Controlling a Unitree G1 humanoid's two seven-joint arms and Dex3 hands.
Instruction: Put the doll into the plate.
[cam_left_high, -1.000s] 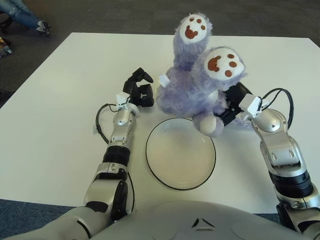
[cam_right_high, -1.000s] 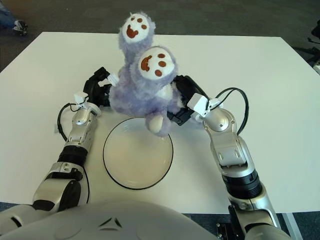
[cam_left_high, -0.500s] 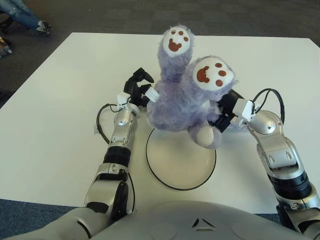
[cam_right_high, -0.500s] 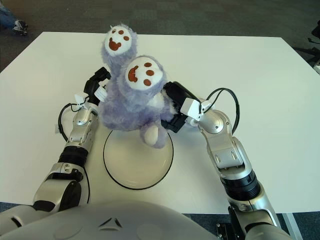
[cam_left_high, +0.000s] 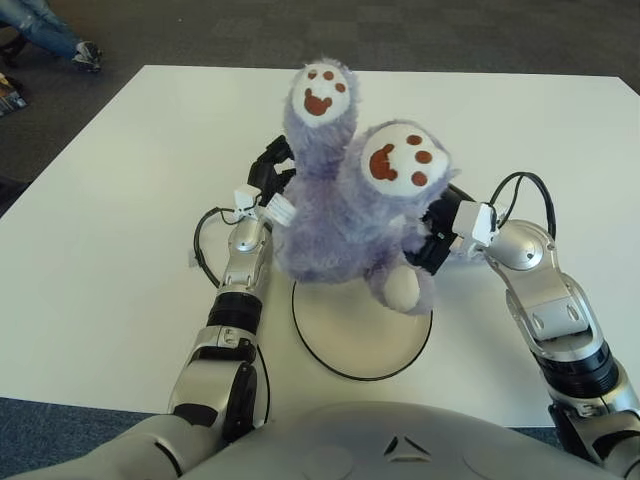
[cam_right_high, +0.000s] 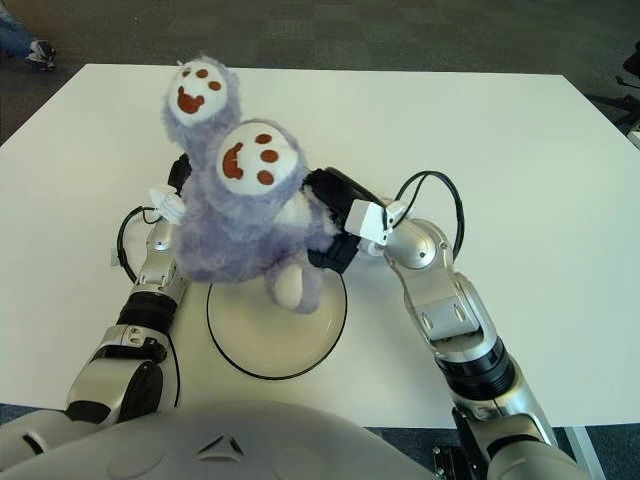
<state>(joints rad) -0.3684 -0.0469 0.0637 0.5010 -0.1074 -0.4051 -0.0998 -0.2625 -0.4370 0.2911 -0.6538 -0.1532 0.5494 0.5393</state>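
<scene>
The doll (cam_left_high: 340, 215) is a fluffy purple plush with two white paw pads with brown marks pointing up. My right hand (cam_left_high: 435, 240) is shut on the doll's right side and holds it up over the far rim of the white plate (cam_left_high: 350, 345), which has a thin dark rim. One pale limb of the doll hangs down over the plate. My left hand (cam_left_high: 268, 178) is just above the table at the doll's left and is partly hidden behind the plush. The doll also shows in the right eye view (cam_right_high: 240, 220).
The plate lies on a white table (cam_left_high: 120, 200) close to my body. The table's front edge runs just below the plate. Dark carpet lies beyond the far edge, with a person's feet (cam_left_high: 85, 55) at the top left.
My right hand has carried the doll to the left and slightly toward me, over the plate's far rim. The doll now covers part of my left hand, which has stayed put.
</scene>
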